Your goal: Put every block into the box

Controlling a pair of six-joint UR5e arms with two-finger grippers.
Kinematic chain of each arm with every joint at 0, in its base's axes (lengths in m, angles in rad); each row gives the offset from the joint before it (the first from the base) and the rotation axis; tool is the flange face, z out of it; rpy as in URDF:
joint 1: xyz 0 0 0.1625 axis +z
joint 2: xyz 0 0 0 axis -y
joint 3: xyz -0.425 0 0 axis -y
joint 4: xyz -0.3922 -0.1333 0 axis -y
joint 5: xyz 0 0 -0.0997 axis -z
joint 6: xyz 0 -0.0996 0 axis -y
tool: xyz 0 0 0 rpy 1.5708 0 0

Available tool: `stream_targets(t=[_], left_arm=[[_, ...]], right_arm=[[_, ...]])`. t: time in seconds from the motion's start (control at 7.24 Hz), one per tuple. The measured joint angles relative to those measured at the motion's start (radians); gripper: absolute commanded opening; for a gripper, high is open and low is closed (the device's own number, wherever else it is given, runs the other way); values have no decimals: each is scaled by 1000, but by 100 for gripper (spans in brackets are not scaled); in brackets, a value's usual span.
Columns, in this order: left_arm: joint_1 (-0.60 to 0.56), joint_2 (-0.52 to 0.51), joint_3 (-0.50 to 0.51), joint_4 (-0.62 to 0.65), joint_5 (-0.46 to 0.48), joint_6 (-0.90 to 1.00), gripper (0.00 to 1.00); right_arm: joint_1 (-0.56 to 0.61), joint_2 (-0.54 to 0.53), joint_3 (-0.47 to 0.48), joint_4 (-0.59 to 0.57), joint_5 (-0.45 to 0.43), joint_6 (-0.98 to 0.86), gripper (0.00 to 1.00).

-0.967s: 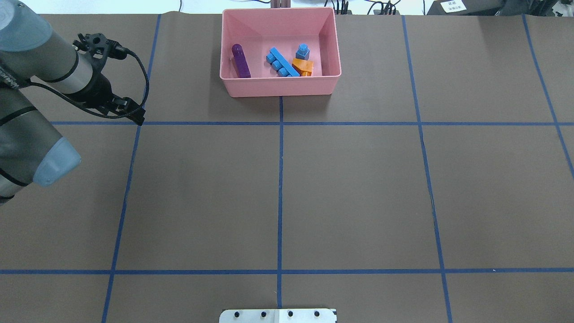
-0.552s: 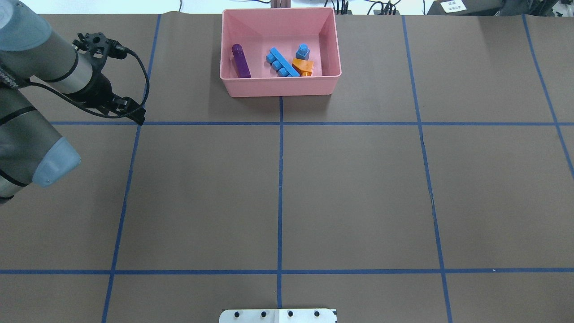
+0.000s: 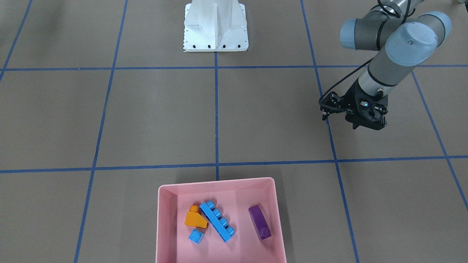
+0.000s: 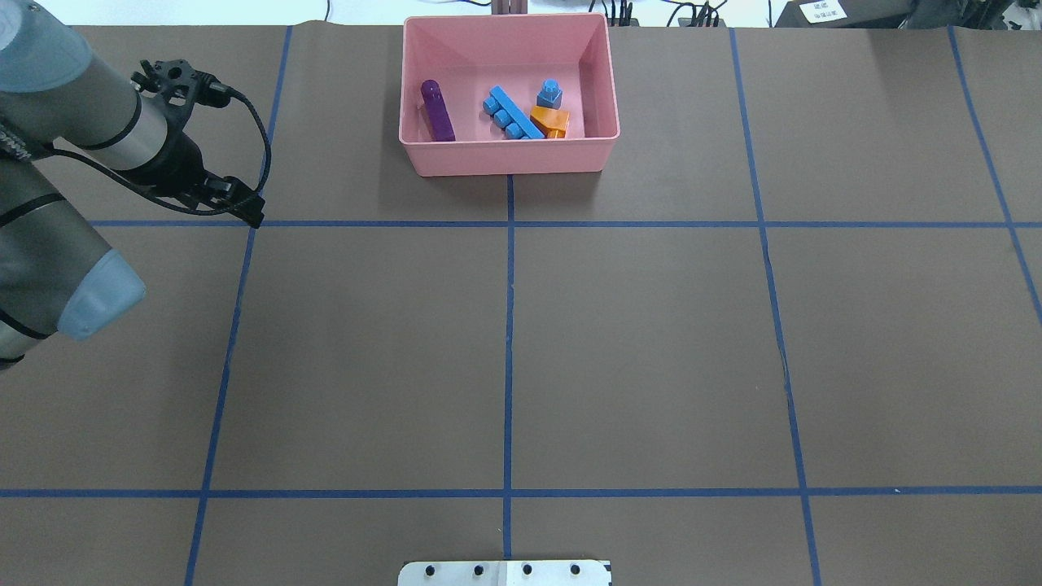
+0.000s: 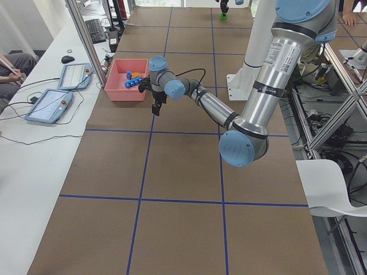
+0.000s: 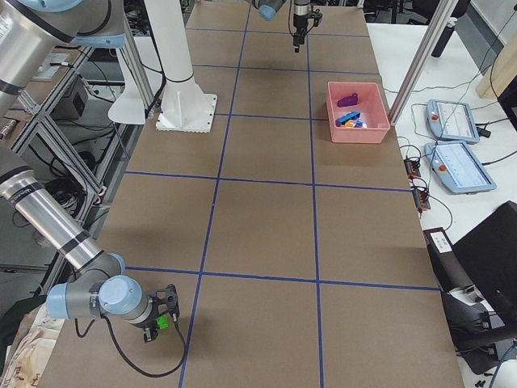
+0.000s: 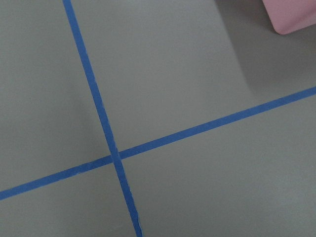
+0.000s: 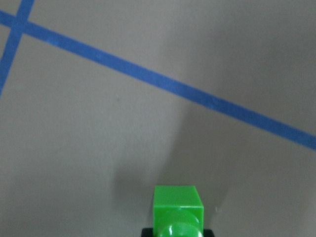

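Over on the left, the left gripper [image 4: 251,213] hangs above the brown worktop [image 4: 651,342]; jaws wide open. Centre: the shallow pink plastic box [image 4: 505,159] already holds the purple oblong brick [image 4: 438,112], long blue four-stud brick [image 4: 511,114], tiny blue one-stud brick [image 4: 550,94] and orange sloped brick [image 4: 552,122]. Far right, the right gripper [image 6: 157,323] has its jaws clamped on the green plastic brick [image 8: 177,210], well apart from the box. One to go, I'd say.

green brick [image 8: 177,207] bottom centre | seemingly gripped by pincer [image 8: 177,233] | blue tape [image 8: 163,84] beyond
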Motion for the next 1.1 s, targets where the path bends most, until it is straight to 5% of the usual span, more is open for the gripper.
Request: stream_targets(t=[0.55,0.83,1.1], left_arm=[[-1,12,-78,77,0,3,100],[-18,39,-110,81,-31,16,100],[-76,83,-130,85,-60,92,100]], right_arm=[[47,275,336,-614,36,108,0],[30,507,398,-863,38,232,0],[-63,725,389,-962,38,440,0]])
